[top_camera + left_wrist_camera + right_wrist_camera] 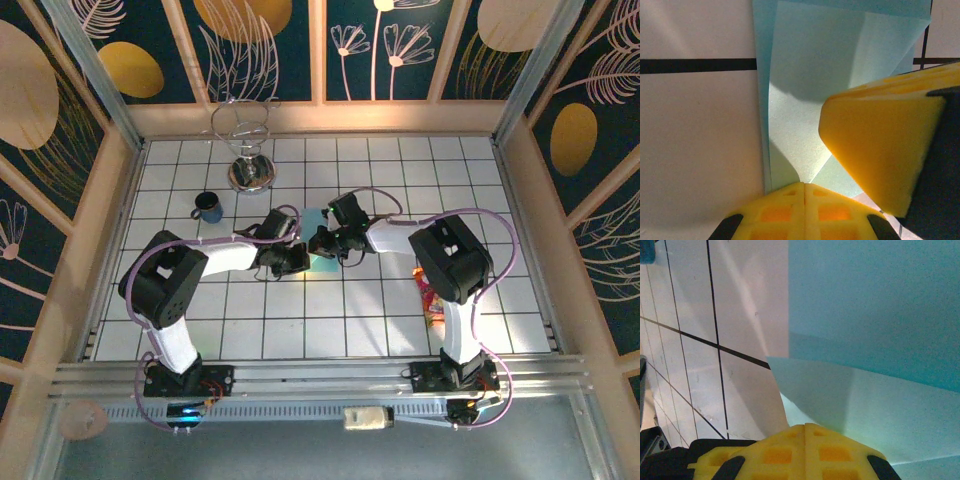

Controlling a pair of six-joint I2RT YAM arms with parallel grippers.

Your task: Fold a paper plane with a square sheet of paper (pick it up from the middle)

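Note:
The square sheet of paper (pixel 324 265), light blue, lies in the middle of the tiled table, folded into overlapping layers. In the left wrist view the paper (pixel 805 75) shows a straight left edge and diagonal creases that meet at my left gripper (pixel 804 185), which is shut with its tip resting on the sheet. A yellow finger (pixel 880 145) of the right gripper hangs just to its right. In the right wrist view a flap of the paper (pixel 865 305) stands raised over a lower layer, and my right gripper (pixel 805 426) is shut at its edge. No finished paper plane is in view.
A blue cup (pixel 208 207) and a wire stand with a metal base (pixel 245 160) sit at the back left. An orange-red snack packet (pixel 430 298) lies under the right arm. Wooden walls border the table (pixel 350 310).

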